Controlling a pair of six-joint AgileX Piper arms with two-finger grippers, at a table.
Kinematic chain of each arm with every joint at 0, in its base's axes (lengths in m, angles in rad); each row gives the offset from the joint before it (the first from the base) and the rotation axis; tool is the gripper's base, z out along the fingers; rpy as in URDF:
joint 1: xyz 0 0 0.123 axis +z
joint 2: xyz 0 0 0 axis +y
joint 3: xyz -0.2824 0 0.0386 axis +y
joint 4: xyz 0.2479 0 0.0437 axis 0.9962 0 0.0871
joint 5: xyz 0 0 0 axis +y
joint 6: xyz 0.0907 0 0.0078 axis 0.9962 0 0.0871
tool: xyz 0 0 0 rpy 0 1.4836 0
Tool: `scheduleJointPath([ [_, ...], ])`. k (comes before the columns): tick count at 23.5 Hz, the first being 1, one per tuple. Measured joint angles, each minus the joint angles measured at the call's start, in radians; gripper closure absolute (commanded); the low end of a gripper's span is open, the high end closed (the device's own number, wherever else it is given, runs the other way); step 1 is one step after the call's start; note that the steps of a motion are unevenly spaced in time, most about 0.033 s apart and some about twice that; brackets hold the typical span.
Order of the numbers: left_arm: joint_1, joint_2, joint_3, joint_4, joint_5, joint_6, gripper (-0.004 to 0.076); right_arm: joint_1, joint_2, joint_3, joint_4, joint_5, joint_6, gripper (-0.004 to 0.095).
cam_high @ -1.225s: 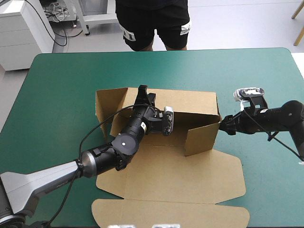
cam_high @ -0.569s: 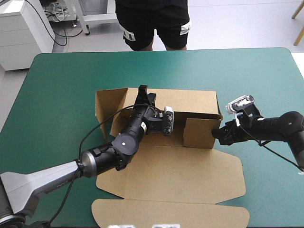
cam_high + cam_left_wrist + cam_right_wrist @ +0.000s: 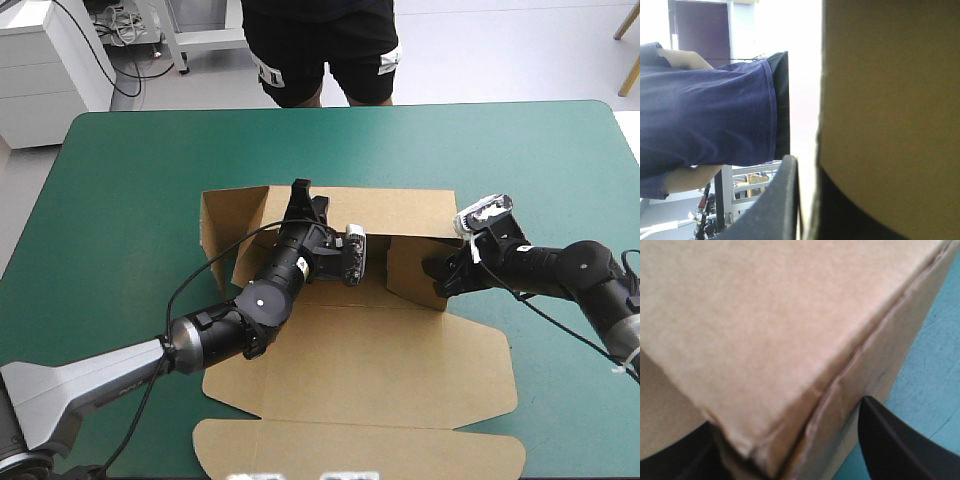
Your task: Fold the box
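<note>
The brown box (image 3: 360, 370) lies in the middle of the teal-green table, its back wall (image 3: 400, 212) raised. My left gripper (image 3: 300, 198) is shut on that wall's top edge; in the left wrist view the board (image 3: 890, 100) stands between the black fingers (image 3: 785, 200) of my left gripper (image 3: 807, 167). The right side flap (image 3: 412, 270) is bent inward, close to the back wall. My right gripper (image 3: 437, 275) presses on its outer face, open. In the right wrist view a folded corner of the box (image 3: 780, 340) sits between the spread fingers (image 3: 900, 440).
The left side flap (image 3: 222, 222) stands up and angles outward. The lid panel with its tabs (image 3: 360, 445) lies flat toward the front edge. Bare teal-green cover (image 3: 130, 180) surrounds the box on the left, far and right sides.
My right gripper has moved left and swung the right side flap further inward, to lie near the back wall. The left arm has held still.
</note>
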Motion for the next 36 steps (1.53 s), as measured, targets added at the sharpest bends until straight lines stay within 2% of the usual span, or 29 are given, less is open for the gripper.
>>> scheduleJointPath([
  [3,0.000,0.000,0.000,0.000,0.000,0.000,0.0731,0.000,0.000,0.003,0.000,-0.003,0.000,0.0349],
  [5,0.000,0.000,0.000,0.000,0.000,-0.001,0.0732,0.000,0.000,0.003,0.000,-0.007,0.001,0.0415],
  [9,0.000,0.000,0.000,0.000,0.000,-0.001,0.0732,0.000,0.000,0.006,0.000,-0.035,0.017,0.0699],
  [11,0.000,0.000,0.000,0.000,-0.001,-0.002,0.0731,0.000,0.000,0.006,-0.003,-0.053,0.019,0.0924],
  [20,0.000,-0.003,0.000,0.003,-0.013,-0.006,0.0731,0.002,0.000,0.006,-0.003,-0.107,0.070,0.0905],
  [22,0.000,-0.003,0.000,0.003,-0.012,-0.006,0.0732,0.038,-0.003,0.006,-0.053,-0.145,0.130,0.0905],
  [25,0.002,-0.003,0.003,0.000,0.003,-0.007,0.0731,0.151,-0.009,0.005,-0.261,-0.263,0.344,0.0905],
  [27,0.005,-0.003,0.004,-0.004,0.014,-0.007,0.0731,0.197,-0.009,0.005,-0.360,-0.303,0.466,0.0906],
  [29,0.006,-0.003,0.004,-0.005,0.015,-0.007,0.0731,0.210,-0.009,0.005,-0.411,-0.313,0.529,0.0906],
  [33,0.006,-0.004,0.004,-0.005,0.013,-0.007,0.0715,0.215,-0.009,0.005,-0.432,-0.316,0.558,0.0905],
  [36,0.007,-0.005,0.004,-0.005,0.005,-0.007,0.0636,0.216,-0.009,0.005,-0.438,-0.316,0.573,0.0905],
])
